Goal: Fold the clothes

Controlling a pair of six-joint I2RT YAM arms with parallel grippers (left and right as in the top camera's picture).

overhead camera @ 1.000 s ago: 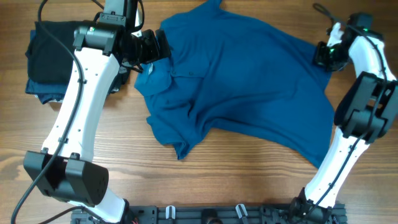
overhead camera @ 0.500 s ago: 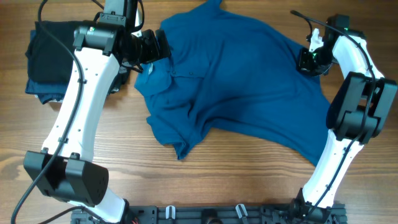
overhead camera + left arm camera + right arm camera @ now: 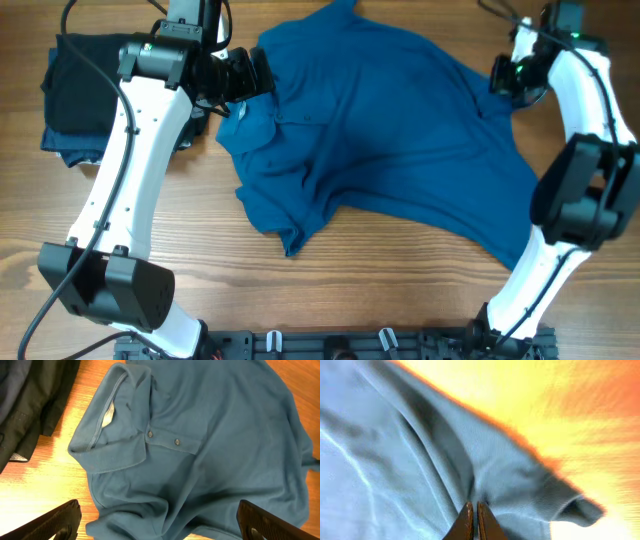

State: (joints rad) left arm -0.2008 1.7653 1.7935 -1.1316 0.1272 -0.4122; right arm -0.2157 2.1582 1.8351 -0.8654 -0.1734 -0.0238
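A blue polo shirt lies crumpled across the table, collar at the left. In the left wrist view the collar and button placket show clearly. My left gripper hovers over the collar area, open wide and empty, its fingers at the frame's bottom corners. My right gripper is at the shirt's far right edge, shut on a fold of the shirt fabric and lifting it off the table.
A stack of dark folded clothes lies at the far left, also seen in the left wrist view. Bare wooden table lies in front of the shirt.
My right gripper moved left, then up and back, carrying the shirt's right edge with it. The left arm has not moved.
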